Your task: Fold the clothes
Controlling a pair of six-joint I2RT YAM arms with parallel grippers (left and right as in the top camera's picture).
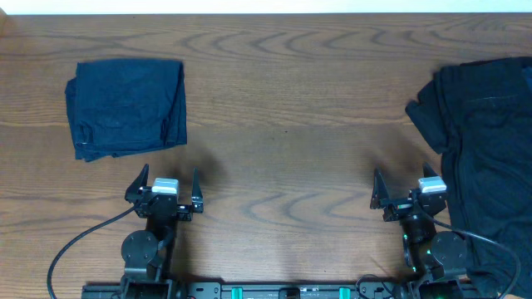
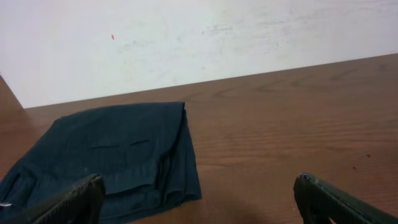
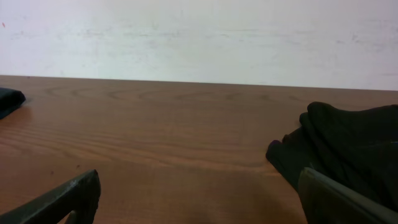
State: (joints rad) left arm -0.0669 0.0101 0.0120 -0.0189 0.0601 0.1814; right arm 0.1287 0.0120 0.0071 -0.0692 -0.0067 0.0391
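A navy garment [image 1: 126, 108] lies folded into a rough square at the table's far left; the left wrist view shows this navy garment [image 2: 118, 152] just ahead and left of the fingers. A black garment [image 1: 486, 158] lies crumpled along the right edge, and its near lump [image 3: 348, 146] shows at the right of the right wrist view. My left gripper [image 1: 167, 181] stands open near the front edge, just below the navy garment, with nothing between its jaws. Over bare wood my right gripper [image 1: 409, 184] is open too, its right finger beside the black cloth.
The wooden table [image 1: 283, 124] runs between the two garments. A pale wall [image 3: 199, 37] stands behind the far edge. Black cables [image 1: 79, 241] trail from both arm bases at the front edge.
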